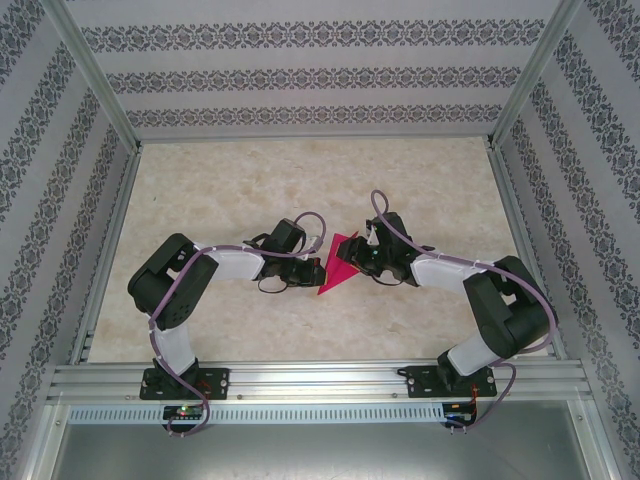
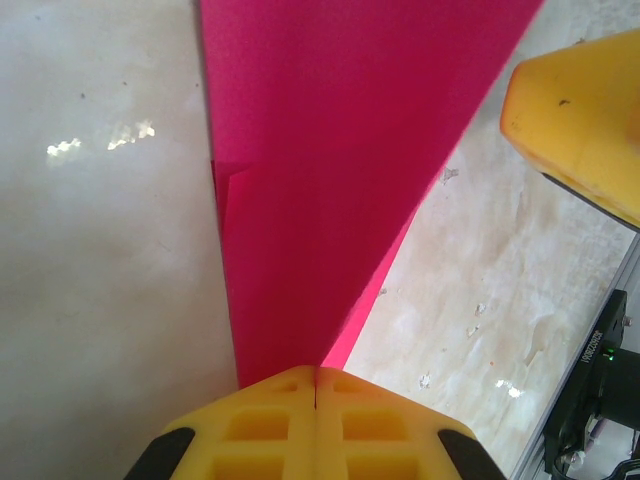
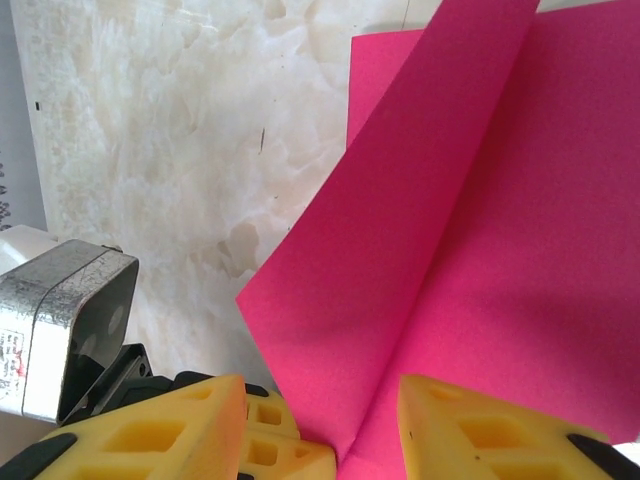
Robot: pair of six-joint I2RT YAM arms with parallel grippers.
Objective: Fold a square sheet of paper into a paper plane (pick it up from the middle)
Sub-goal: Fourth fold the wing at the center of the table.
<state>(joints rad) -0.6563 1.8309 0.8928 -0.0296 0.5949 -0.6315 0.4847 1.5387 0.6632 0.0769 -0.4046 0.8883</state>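
Note:
The paper plane [image 1: 338,268] is a pointed dart of magenta-pink paper held above the table between the two arms, its tip toward the lower left. My left gripper [image 2: 316,385] is shut on the plane's centre fold [image 2: 330,200], and the paper fans out from between its yellow fingers. My right gripper [image 3: 320,425] is open; its fingers [image 3: 500,430] straddle the crease of the plane [image 3: 450,250] and the left gripper's shut fingertips [image 3: 285,445]. In the top view the left gripper [image 1: 318,262] and the right gripper [image 1: 362,256] meet at the paper.
The marbled tabletop [image 1: 300,180] lies inside aluminium frame rails [image 1: 320,380], with patterned walls around. One finger of the right gripper [image 2: 580,110] shows at the upper right of the left wrist view. A grey metal part [image 3: 70,320] sits at the left.

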